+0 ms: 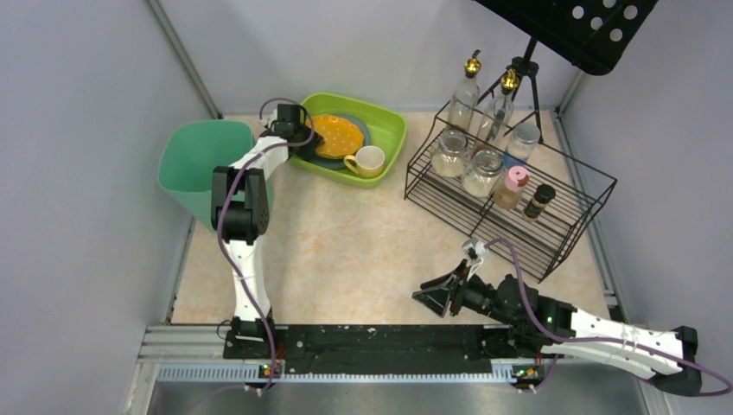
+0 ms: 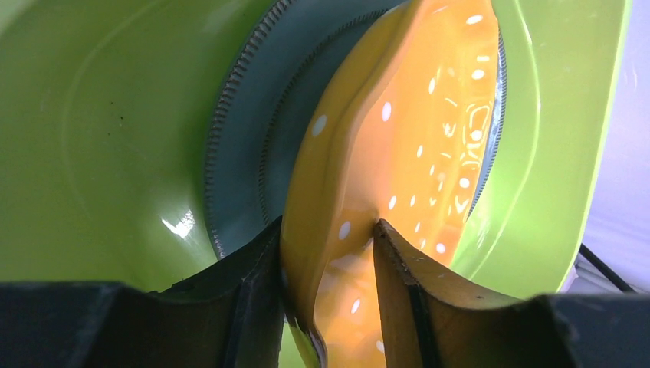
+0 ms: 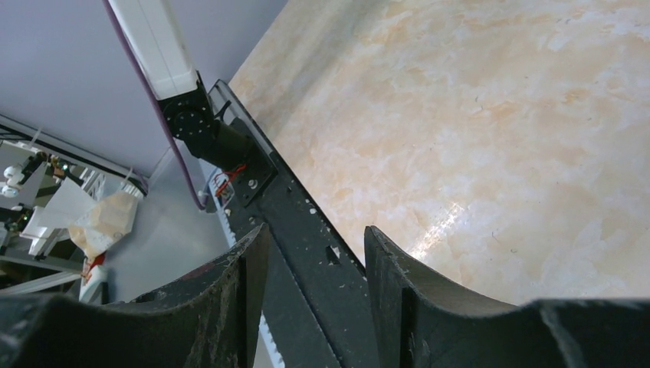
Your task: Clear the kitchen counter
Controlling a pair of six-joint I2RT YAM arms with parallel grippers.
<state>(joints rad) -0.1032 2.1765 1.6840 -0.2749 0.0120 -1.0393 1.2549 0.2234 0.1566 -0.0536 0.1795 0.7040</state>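
Two end effectors in view, one busy, one idle. Left end effector [image 2: 328,230] out at the far left of the table [image 1: 346,251], down inside the green tub [image 2: 115,138], fingers [image 2: 253,284] astride the rim of the orange plate [image 2: 398,153] with white dots, that plate tilted over the grey plate [image 2: 253,138] beneath. Firm clamp or slack touch: cannot tell. Yellow mug [image 1: 367,161] alongside in the same tub. Right end effector [image 3: 316,234] low near the black front rail [image 1: 372,339], parted to a middling gap, holding nothing. Table itself peach and mottled, running from rail to back wall, bearing the tub at the far side and a black wire rack [image 1: 527,238] of jars and bottles on the right. Teal bin [image 1: 190,164] just beside the left edge.
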